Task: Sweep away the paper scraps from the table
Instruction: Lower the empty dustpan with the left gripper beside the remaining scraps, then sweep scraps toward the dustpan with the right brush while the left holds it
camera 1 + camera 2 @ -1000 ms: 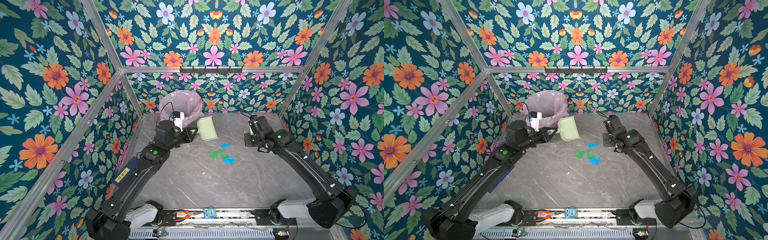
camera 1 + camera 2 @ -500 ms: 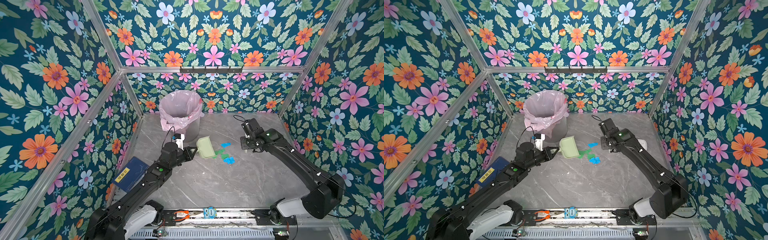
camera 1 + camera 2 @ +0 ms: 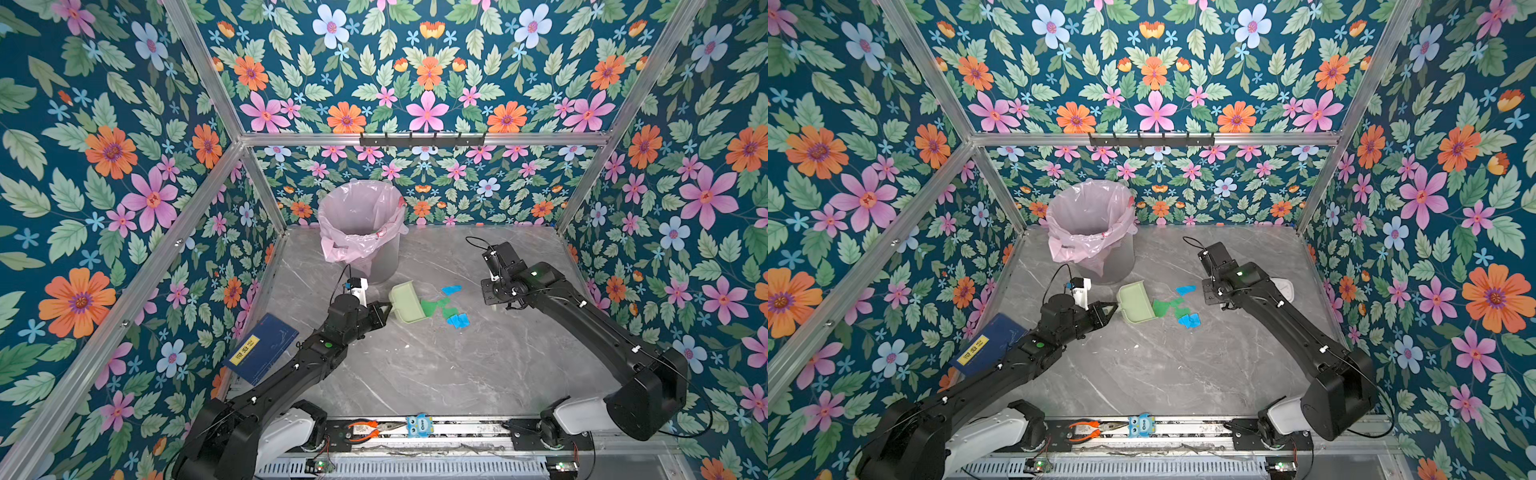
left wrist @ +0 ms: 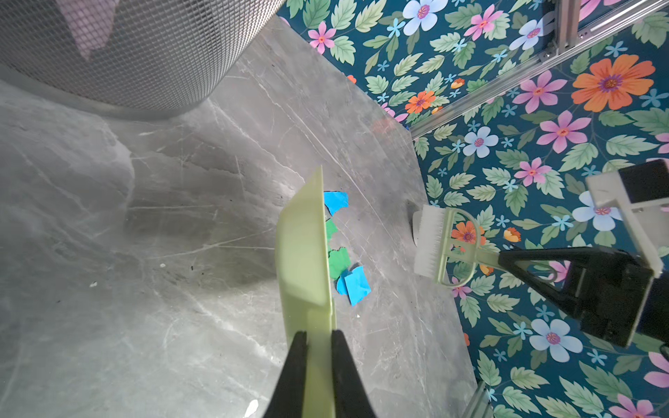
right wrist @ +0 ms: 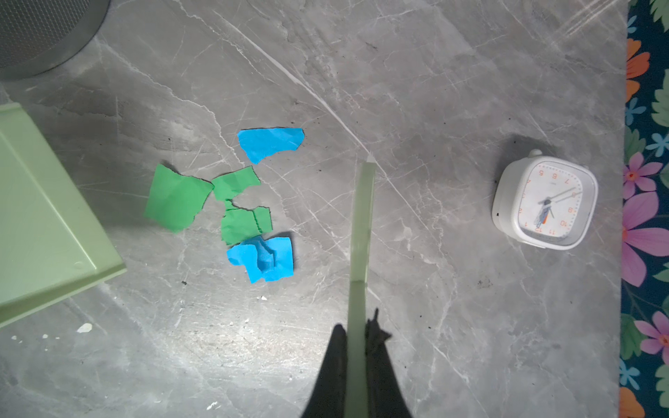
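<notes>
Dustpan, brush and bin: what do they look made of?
Dustpan: pale green moulded plastic, smooth, soft sheen. Brush: same green plastic frame, white bristles, probably synthetic. Bin: fine grey mesh, likely metal, lined with a thin, crinkled pink plastic bag.

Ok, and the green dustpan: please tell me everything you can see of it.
The dustpan is pale green, plastic by its look: a shallow tray with low walls, an open front lip and a flat handle, on which the left gripper is shut. Nothing shows inside. It is near the mesh bin, lip turned to the paper scraps, close beside the nearest green one. Whether it rests on the table I cannot tell.
</notes>
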Controlling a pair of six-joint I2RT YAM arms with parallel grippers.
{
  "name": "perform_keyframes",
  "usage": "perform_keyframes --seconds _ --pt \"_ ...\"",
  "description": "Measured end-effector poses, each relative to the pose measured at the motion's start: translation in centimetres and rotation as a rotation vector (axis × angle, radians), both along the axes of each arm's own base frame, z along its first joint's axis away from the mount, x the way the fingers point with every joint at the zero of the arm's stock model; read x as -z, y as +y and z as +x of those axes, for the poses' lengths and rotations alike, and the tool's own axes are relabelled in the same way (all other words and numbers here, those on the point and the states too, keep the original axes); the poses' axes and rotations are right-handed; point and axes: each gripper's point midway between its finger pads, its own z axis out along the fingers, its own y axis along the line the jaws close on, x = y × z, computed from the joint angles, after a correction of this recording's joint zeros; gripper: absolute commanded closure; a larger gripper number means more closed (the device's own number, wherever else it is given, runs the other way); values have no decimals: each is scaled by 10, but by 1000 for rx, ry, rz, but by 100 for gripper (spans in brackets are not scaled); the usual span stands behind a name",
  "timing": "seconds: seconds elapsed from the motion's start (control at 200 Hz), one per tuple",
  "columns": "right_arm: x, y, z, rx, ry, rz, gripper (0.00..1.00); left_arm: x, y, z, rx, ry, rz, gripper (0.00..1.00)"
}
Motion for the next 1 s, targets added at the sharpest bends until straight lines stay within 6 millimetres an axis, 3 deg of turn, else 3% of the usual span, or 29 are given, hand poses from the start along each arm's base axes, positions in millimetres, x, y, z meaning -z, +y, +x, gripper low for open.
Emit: perform_keyframes --seconds 0.55,1.0 --pt "31 0 -3 -10 86 -38 100 31 4 -3 15 89 -8 100" --pt "64 52 -8 -167 225 -10 100 72 9 -14 30 262 -52 100"
